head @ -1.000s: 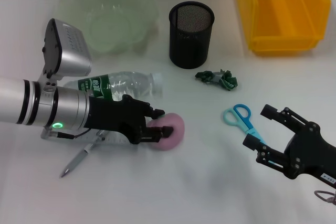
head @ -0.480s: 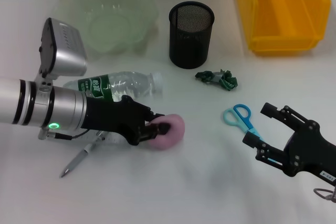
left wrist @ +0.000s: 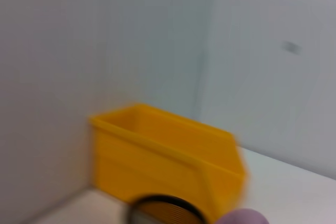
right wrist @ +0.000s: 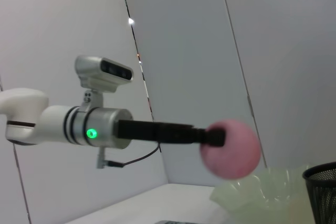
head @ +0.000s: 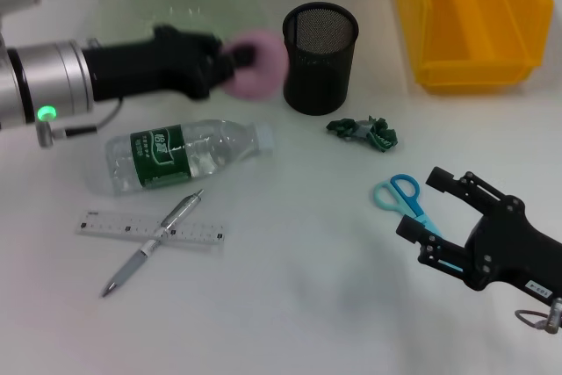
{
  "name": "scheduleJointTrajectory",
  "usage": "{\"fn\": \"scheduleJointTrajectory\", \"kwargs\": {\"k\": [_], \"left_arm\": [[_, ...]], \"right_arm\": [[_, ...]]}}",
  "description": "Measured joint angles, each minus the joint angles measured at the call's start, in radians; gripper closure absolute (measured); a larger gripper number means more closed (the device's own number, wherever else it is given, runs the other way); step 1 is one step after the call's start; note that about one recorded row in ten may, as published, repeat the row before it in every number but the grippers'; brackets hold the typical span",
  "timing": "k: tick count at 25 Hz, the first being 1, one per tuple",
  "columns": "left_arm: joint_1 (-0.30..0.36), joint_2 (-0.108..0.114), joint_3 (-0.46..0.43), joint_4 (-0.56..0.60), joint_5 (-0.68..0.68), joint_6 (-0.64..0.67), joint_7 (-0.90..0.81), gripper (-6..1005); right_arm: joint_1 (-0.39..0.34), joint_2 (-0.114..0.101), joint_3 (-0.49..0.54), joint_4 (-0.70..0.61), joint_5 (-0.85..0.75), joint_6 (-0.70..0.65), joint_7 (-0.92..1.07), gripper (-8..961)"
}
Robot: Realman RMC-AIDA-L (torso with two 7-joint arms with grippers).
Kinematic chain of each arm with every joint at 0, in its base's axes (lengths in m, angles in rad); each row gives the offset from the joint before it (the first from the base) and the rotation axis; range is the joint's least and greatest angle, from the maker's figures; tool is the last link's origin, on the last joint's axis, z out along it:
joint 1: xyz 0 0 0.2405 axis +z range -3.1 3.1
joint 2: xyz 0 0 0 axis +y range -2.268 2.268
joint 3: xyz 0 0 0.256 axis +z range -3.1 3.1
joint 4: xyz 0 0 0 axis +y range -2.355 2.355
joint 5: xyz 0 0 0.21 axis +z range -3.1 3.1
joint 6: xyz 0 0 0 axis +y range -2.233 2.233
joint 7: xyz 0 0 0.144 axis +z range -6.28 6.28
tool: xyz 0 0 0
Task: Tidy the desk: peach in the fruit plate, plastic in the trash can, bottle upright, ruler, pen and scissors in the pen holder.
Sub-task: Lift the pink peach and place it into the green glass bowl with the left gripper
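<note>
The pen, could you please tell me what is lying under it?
The pen lies slantwise across a clear ruler, which rests flat on the table. The strip of ruler directly beneath the pen is covered.

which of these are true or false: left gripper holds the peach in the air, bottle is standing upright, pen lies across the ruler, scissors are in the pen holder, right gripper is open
1. The left gripper holds the peach in the air. True.
2. The bottle stands upright. False: it lies on its side on the desk.
3. The pen lies across the ruler. True.
4. The scissors are in the pen holder. False: they lie on the desk near the right gripper.
5. The right gripper is open. True.
</note>
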Motion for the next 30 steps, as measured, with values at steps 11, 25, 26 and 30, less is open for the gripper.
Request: {"fn": "scheduleJointTrajectory", "kwargs": {"k": [11, 25, 26, 30], "left_arm": [[-0.042, -0.009, -0.003, -0.114, -0.293, -0.336, 0.216, 912], [-0.097, -0.008, 0.01, -0.226, -0.317, -0.573, 0.34, 780], [-0.097, -0.008, 0.01, -0.229, -0.317, -0.573, 0.34, 769], [-0.091, -0.007, 0.01, -0.235, -0.318, -0.562, 0.341, 725]], "right_arm": [[0.014, 0.001, -0.009, 0.038, -0.005, 0.0, -0.004, 139], [0.014, 0.001, -0.009, 0.047, -0.002, -0.001, -0.005, 138], [0.014, 0.001, -0.009, 0.047, -0.002, -0.001, -0.005, 138], [0.015, 0.001, -0.009, 0.047, -0.002, 0.0, -0.005, 139]]}}
